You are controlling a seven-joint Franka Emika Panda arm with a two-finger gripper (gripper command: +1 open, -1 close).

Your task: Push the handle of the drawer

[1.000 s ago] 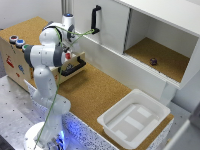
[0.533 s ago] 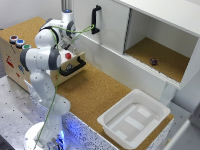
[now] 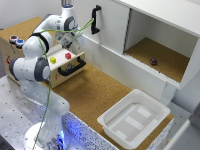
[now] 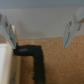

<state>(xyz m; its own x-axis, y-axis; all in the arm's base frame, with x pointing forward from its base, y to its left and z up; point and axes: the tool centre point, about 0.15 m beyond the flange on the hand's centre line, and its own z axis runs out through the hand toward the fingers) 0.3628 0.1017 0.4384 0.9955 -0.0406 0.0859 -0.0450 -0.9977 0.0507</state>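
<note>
Hand [image 4: 41,31] spread wide above handle [image 4: 34,56] of drawer [image 3: 64,64]

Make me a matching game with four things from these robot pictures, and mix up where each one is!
Things:
1. white plastic tub
2. black bar handle
3. small dark object
4. red block

Places:
A. inside the open white cabinet
B. inside the plywood drawer, beside the yellow block
C. on the cork surface near the table's edge
D. on the plywood drawer's front

Pairs: 1-C, 2-D, 3-A, 4-B
</note>
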